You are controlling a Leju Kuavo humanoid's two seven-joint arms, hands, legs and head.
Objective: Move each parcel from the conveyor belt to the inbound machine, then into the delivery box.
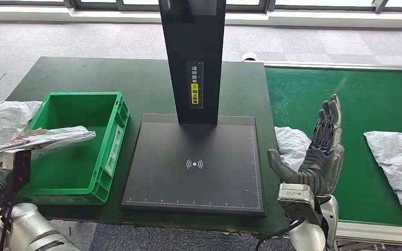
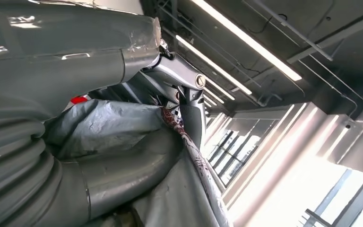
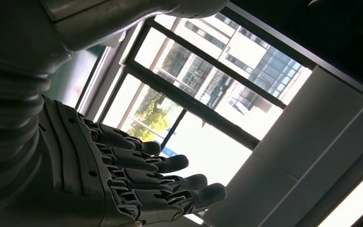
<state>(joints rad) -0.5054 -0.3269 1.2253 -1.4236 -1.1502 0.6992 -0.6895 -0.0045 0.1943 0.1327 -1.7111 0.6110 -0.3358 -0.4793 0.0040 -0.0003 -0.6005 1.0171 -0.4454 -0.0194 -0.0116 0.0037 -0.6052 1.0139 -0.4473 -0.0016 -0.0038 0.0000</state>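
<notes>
Machine label [image 1: 194, 85] perhaps too small

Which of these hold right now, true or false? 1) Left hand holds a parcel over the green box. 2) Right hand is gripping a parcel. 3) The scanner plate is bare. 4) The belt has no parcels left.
1) True: the left hand holds a grey parcel over the green box.
2) False: the right hand is raised, fingers apart, holding nothing.
3) True: nothing lies on the scanner plate.
4) False: a parcel lies on the conveyor belt, another at its near edge.
</notes>
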